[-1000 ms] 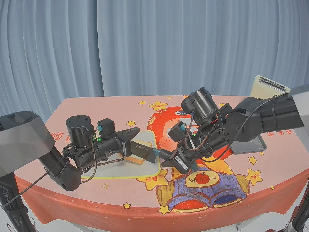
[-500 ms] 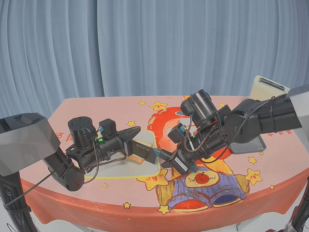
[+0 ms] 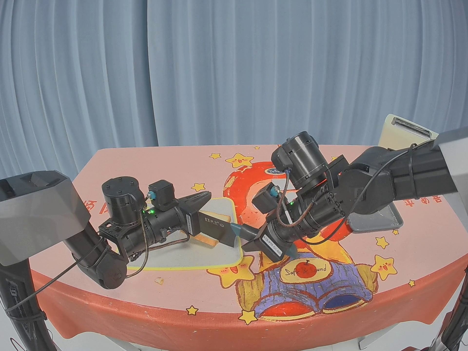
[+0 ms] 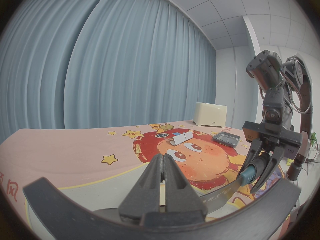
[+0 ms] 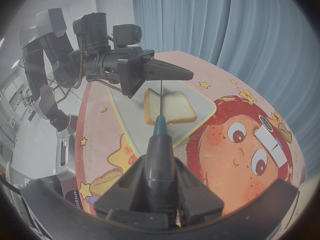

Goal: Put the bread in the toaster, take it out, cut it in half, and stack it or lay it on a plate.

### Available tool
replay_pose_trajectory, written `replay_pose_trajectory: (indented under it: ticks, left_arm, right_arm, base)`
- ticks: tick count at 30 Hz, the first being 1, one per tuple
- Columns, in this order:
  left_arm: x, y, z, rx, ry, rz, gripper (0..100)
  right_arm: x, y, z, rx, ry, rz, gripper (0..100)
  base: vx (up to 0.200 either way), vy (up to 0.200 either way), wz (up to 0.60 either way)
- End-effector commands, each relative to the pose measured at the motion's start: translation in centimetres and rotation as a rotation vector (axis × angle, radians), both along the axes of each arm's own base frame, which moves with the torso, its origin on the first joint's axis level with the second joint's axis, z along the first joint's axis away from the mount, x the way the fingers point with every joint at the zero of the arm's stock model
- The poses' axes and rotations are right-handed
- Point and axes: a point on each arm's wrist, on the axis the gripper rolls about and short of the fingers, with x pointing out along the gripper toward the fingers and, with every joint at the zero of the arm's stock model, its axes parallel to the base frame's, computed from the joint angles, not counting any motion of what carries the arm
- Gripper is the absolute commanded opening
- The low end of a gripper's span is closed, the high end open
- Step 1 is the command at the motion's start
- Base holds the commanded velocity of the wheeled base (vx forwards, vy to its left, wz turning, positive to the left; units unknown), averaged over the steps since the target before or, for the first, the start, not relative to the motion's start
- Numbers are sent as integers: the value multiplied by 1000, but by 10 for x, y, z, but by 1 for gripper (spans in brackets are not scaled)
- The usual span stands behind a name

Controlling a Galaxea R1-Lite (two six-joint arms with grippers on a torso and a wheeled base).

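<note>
Head view: the right end effector clamps the knife by its handle, with the blade lying across the bread on the cutting board. The left end effector, fingers shut and empty, hovers just above the bread. If nothing pins the slice, sawing would likely drag it across the board.

Left wrist view: the left end effector's closed fingers point over the board, and the blade passes close beneath them. A lifted blade could strike them.

Right wrist view: the blade, seen edge-on, meets the bread near its middle, straight ahead of the right end effector. I cannot tell whether the left fingers touch the bread. A tilted stroke would give uneven halves.
</note>
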Motion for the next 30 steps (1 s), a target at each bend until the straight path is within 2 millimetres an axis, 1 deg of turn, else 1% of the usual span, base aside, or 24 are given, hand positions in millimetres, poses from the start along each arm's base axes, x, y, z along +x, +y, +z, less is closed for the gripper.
replay_pose_trajectory:
  ticks: [1,4,7,9,12,15,20,22,23,28,30]
  left_arm:
    - [1,-1,3,-6,-13,-4,0]
    - [0,-1,9,-10,-22,-7,0]
    - [-2,-1,7,-7,-15,-7,0]
    - [-2,2,4,-2,-4,4,0]
    - [-2,3,2,0,0,10,0]
    - [-2,3,2,0,2,10,0]
    - [0,1,9,-10,-22,7,0]
    - [0,1,13,-15,-32,5,0]
    - [-2,1,21,-22,-49,2,0]
    - [-4,0,18,-14,-30,1,0]
    - [-4,2,15,-9,-19,5,0]
  right_arm:
    - [0,-3,-7,-19,19,-6,0]
    - [-1,-3,-9,-24,23,-5,0]
    - [0,-1,-5,-15,10,-3,0]
    - [1,3,3,5,-10,1,0]
    - [2,4,8,15,-24,2,0]
    - [-1,3,6,-15,9,4,0]
    - [-4,1,-1,-36,32,5,0]
    - [-3,0,-2,-37,33,4,0]
    - [-3,-1,-2,-38,35,1,0]
    - [-3,-1,-2,-40,35,0,0]
    - [-3,1,2,-31,23,4,0]
  base:
    - [0,0,0]
    - [0,0,0]
    - [0,0,0]
    - [0,0,0]
    - [0,0,0]
    - [0,0,0]
    - [0,0,0]
    - [0,0,0]
    - [0,0,0]
    - [0,0,0]
    - [0,0,0]
